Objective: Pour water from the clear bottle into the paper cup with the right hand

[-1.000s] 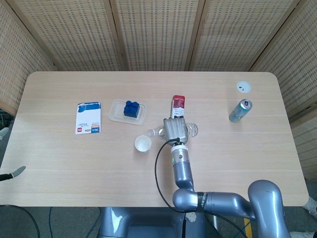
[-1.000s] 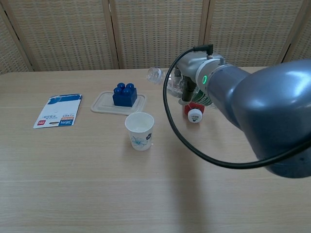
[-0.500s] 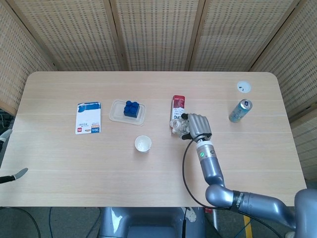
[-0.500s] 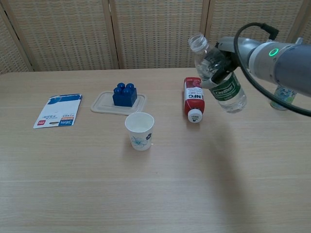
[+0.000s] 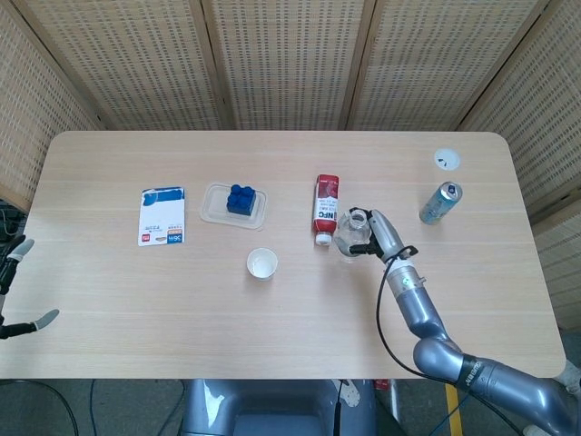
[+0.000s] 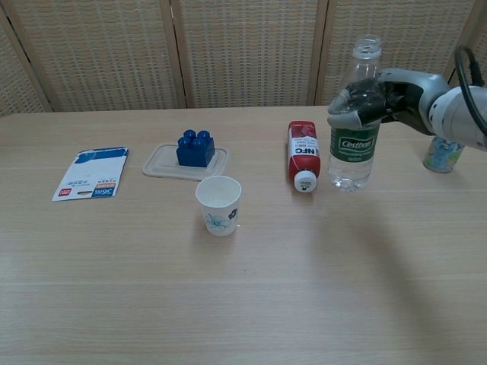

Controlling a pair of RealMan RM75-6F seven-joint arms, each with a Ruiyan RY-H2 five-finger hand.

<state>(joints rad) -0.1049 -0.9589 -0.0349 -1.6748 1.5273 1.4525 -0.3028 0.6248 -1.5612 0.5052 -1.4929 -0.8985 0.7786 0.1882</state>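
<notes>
1. Paper cup (image 6: 219, 205) sits nearest us, upright, well apart from the bottle.
2. Right hand (image 6: 380, 97) grasps the clear bottle (image 6: 354, 125), upright, uncapped, just beside the lying carton (image 6: 303, 160).
3. We'd worry about a clipped carton or missed pour.
4. Left hand (image 5: 16, 291) sits at the table edge, wide open and empty.
</notes>
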